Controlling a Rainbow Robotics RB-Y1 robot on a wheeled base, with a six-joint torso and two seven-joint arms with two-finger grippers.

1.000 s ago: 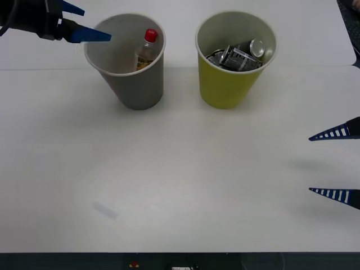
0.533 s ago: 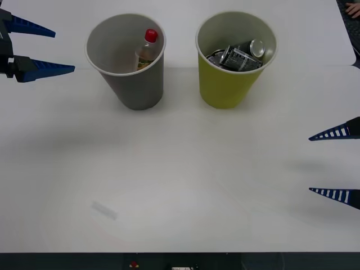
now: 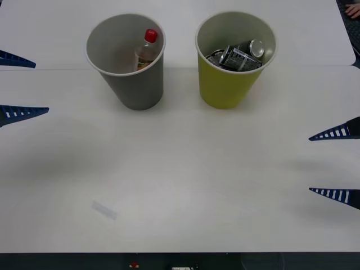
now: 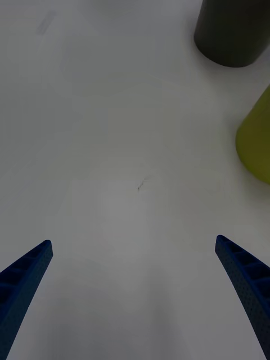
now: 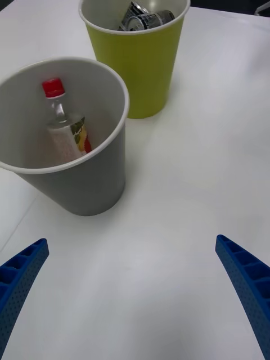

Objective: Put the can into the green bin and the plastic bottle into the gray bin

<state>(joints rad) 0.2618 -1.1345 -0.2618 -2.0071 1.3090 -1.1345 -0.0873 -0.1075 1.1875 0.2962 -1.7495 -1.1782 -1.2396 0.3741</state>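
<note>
Left gripper (image 3: 19,85) hovers at the left table edge, fingers spread, empty. Right gripper (image 3: 336,165) likewise at right. Plastic bottle (image 3: 145,52) stands inside the gray bin (image 3: 135,84); can (image 3: 239,55) lies inside the green bin (image 3: 225,87).

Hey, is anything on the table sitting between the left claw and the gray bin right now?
Nothing visible. The left claw is open at the table's left edge, and only bare table lies between it and the gray bin. The plastic bottle already stands inside that bin.

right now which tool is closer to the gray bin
Left. The left tool hangs open at the table's left edge, just beside the gray bin. The right tool sits open at the right edge, nearer the robot, beyond the green bin.
</note>
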